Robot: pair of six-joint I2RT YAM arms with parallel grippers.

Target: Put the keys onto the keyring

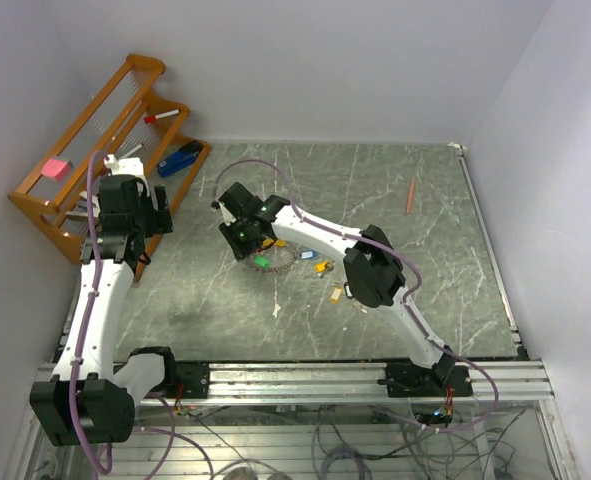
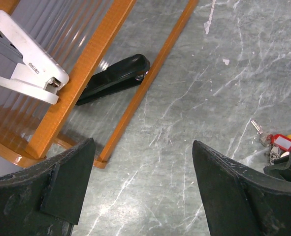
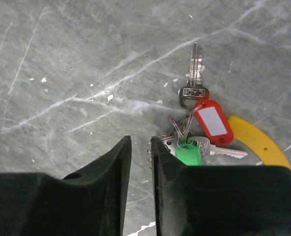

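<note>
Right gripper (image 3: 140,143) fingers nearly together, nothing visibly clamped. The keys (image 3: 197,130) are bunched at its two o'clock, just beside the yellow keyring (image 3: 257,139). Left gripper (image 2: 143,147) wide apart, empty (idling by rack (image 2: 111,59)). Risk: near-shut fingers shove the bunch and miss the ring.

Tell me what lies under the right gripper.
Poking out from under the right gripper: a green tag, a silver key and a curved yellow band. The gripper covers the rest of each, and anything else beneath it.

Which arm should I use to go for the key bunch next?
Right. The right gripper is down right beside the keys; the left gripper hangs open near the wooden rack, well away.
</note>
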